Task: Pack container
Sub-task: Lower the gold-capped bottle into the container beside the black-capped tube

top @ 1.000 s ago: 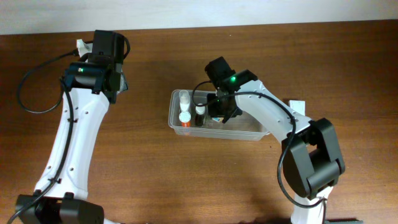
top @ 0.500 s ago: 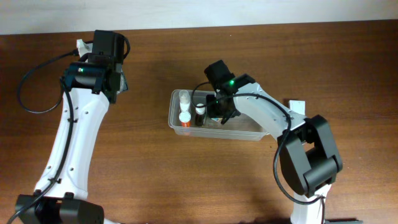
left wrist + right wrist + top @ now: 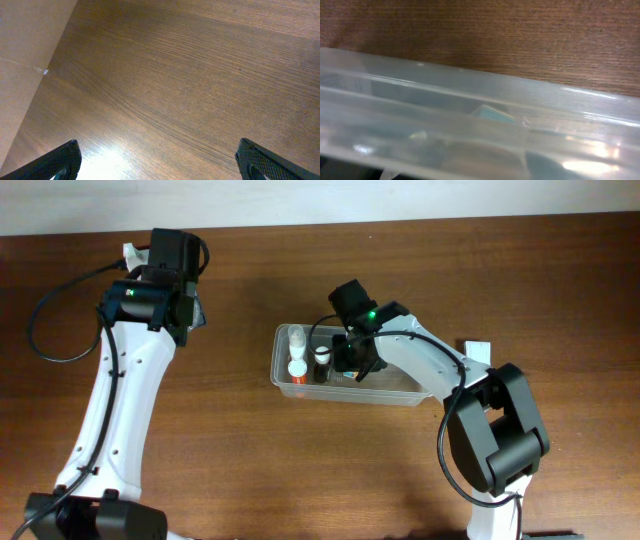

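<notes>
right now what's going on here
The right gripper is down in the container, next to three small bottles standing at one end. Its fingers are hidden, so it is unclear whether it holds anything. The left gripper hangs open over the table, away from the container, holding nothing.

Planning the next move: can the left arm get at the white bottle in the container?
Probably: the white bottle stands at the container's end nearest the open left gripper, uncovered; the right arm hangs further along.
</notes>
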